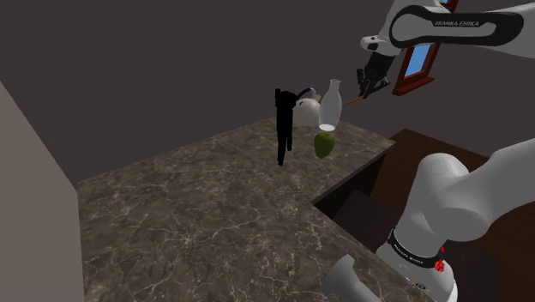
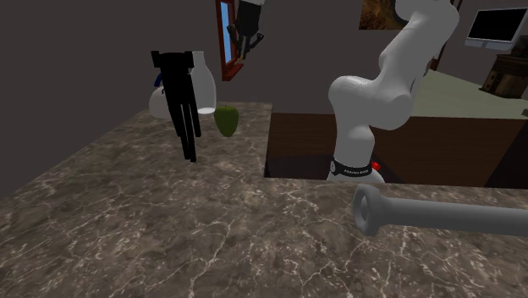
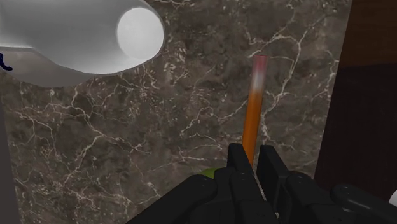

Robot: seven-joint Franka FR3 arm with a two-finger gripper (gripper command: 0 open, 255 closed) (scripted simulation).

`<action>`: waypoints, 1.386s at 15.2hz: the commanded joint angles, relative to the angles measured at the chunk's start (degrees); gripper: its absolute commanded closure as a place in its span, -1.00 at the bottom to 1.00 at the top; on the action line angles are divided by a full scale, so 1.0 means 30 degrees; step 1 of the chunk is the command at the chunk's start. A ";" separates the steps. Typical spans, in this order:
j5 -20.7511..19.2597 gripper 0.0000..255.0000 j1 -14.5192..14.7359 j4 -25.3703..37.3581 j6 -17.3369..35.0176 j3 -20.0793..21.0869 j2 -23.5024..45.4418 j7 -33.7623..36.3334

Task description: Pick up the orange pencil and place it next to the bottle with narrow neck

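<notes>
Orange pencil (image 3: 253,108): clamped at its near end between the two black fingers of the tool (image 3: 253,156), with the rest of the shaft sticking out ahead of them. The far end looks pale and pinkish. In the shoulder view the tool hangs high, at about the level of the bottle's neck, so I judge the pencil is off the surface (image 1: 197,214) and in the air.

Tool: clenched on the pencil, with finger pads pressed against both sides of the shaft.

White bottle with narrow neck (image 1: 332,103): upright near the far edge of the surface. In the wrist view its round white base shows, off to one side of the pencil, with bare marbled surface between them. The pencil does not touch the bottle.

Around the bottle:
- A green rounded thing (image 1: 324,144) sits just in front of its base.
- A white rounded vessel (image 1: 307,109) stands beside it.
- A tall black object (image 1: 284,129) stands on the shoulder view's left of those.

Beyond the surface edge is dark brown furniture.

Progress: the pick-up looks done and the carry has brought the pencil close to the bottle. What is left is to lower it to bare surface beside the bottle, clear of the green thing, then let go and back away. The placing is not yet done.
</notes>
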 commanded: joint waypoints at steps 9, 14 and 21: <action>-0.0856 1.00 -0.0272 -0.2408 0.2387 -0.1049 -0.0126 0.0242; -0.1311 1.00 -0.0359 -0.3478 0.3608 -0.1675 -0.0030 0.0342; -0.1972 1.00 -0.0378 -0.4826 0.5406 -0.2697 0.0329 0.0469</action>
